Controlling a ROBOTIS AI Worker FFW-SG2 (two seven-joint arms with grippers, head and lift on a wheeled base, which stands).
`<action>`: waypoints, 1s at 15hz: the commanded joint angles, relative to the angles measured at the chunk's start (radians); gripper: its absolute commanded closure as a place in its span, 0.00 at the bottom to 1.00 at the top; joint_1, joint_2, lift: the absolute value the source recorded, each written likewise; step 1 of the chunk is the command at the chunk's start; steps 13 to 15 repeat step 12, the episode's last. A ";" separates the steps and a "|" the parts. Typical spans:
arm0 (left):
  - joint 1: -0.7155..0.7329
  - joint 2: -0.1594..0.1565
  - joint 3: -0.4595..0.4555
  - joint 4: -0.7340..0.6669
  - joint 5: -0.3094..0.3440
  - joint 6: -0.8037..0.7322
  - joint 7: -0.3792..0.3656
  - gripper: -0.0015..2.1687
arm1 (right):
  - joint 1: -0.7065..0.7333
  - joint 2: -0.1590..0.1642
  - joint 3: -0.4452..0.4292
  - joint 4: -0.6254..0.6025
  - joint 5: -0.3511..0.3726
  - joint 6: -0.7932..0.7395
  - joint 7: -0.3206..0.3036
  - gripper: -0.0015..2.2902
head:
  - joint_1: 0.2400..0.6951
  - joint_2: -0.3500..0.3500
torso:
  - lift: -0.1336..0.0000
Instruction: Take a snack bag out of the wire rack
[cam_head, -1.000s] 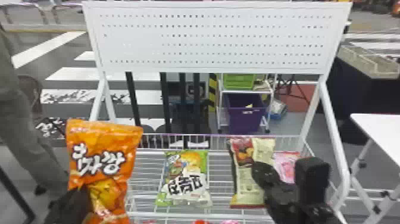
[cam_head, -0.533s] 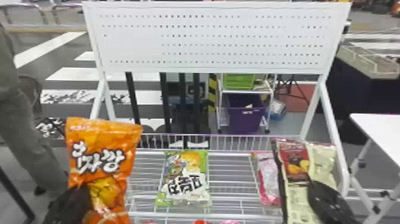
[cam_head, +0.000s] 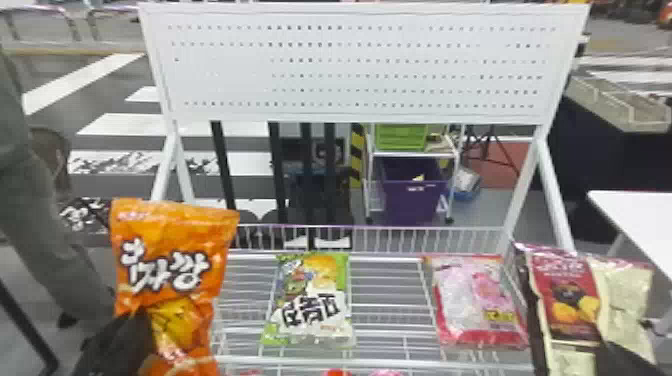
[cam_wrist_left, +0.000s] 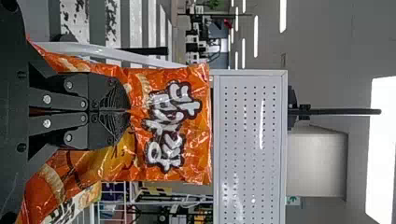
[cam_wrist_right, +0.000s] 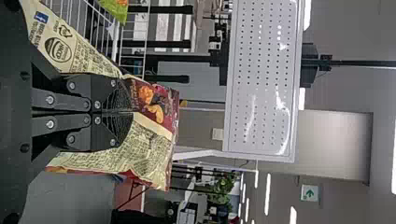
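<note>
I can see four snack bags plainly: an orange bag (cam_head: 172, 255), pinched in the left gripper's (cam_head: 142, 322) closed fingers, a red-and-cream bag (cam_head: 570, 300) clamped in the right gripper (cam_head: 617, 352) by the wire rack's (cam_head: 390, 228) right side, and a green bag (cam_head: 312, 300) and pink bag (cam_head: 477, 300) lying on its wires. Behind, one green crate (cam_head: 400, 137) sits above one purple bin (cam_head: 412, 200); white stripes (cam_head: 170, 125) cross the floor.
</note>
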 joint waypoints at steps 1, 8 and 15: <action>0.000 0.000 -0.002 -0.001 0.000 0.000 -0.003 0.90 | 0.006 0.004 0.004 -0.007 0.003 -0.005 0.002 0.99 | 0.57 0.50 | 1.00; 0.005 0.003 0.000 -0.004 0.000 -0.009 0.000 0.90 | 0.006 0.004 0.005 -0.008 0.007 -0.005 0.012 0.99 | 0.57 0.50 | 1.00; 0.005 0.003 0.000 -0.004 0.002 -0.009 0.000 0.90 | 0.006 0.004 0.008 -0.010 0.021 -0.005 0.014 0.99 | 0.57 0.50 | 1.00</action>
